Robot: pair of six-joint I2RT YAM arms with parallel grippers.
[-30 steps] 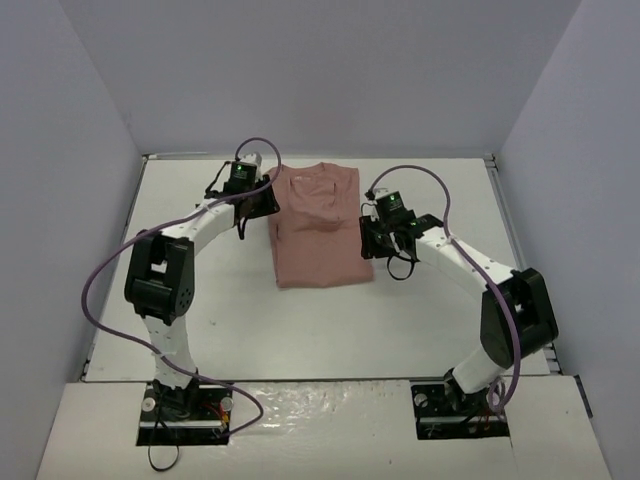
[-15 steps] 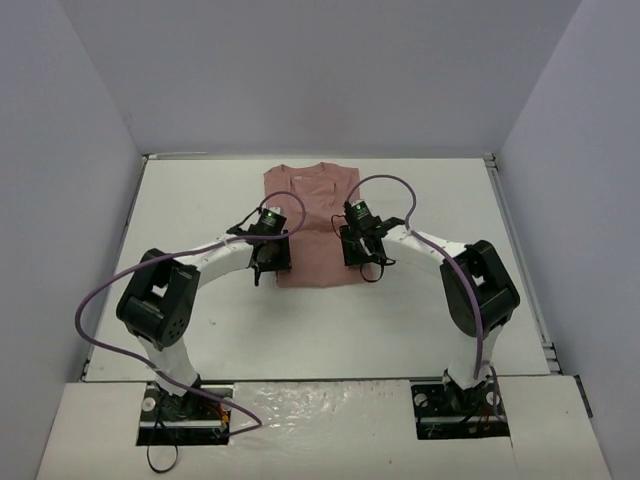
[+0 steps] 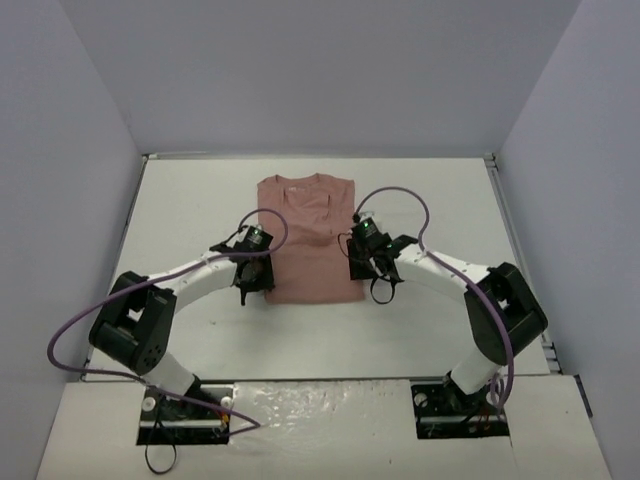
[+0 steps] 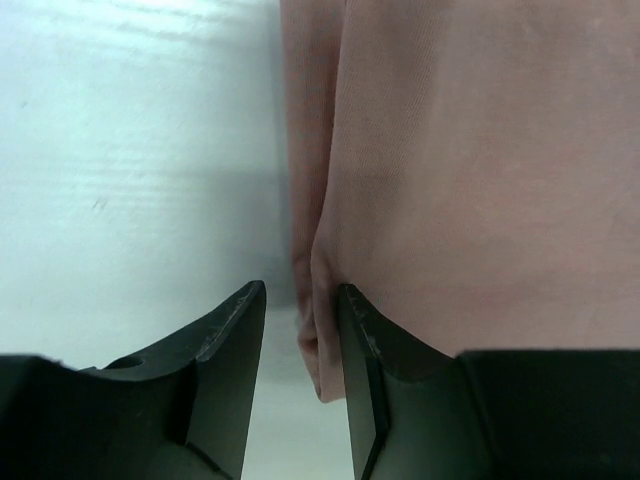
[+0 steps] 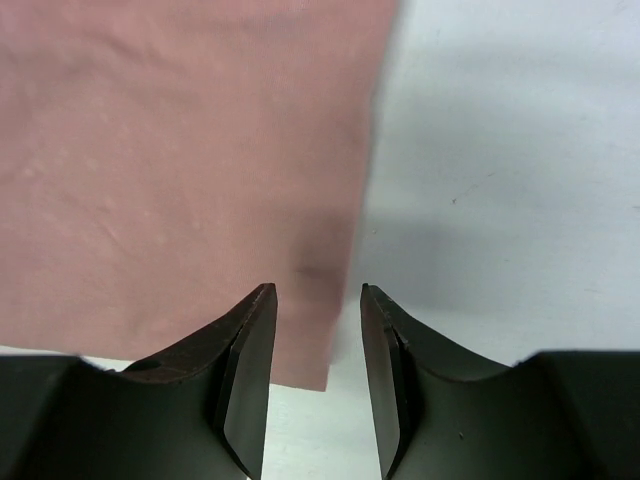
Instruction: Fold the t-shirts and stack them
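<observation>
While the pink t-shirt point(image 3: 310, 245) lies flat in the middle of the white table point(image 3: 180, 220), folded into 1 long strip with its neck at the far end, the 2 arms reach down to its near corners. The left gripper point(image 3: 252, 277) is at the near left corner and the right gripper point(image 3: 360, 262) is at the near right corner.

From the left wrist, the left gripper point(image 4: 300, 295) has its 2 black fingers point(image 4: 220, 350) spread apart. The thick folded side of the t-shirt point(image 4: 470, 180) runs into the gap between them. From the right wrist, the right gripper point(image 5: 318, 292) is spread apart too. The thin right side of the t-shirt point(image 5: 180, 150) sits in its gap, with table point(image 5: 520, 150) on the right. Neither looks like it is pinching the cloth yet.

The next job is likely to pinch both corners and bring the near end up over the far end. The left side looks to have more than 1 layer, so the fingers could catch only the top layer, and then the fold would fall open when lifted. The right side is thin and lies flat on the table, so that gripper could slide over it and close on nothing. If 1 corner holds and the other does not, the t-shirt would twist and end up crooked.
</observation>
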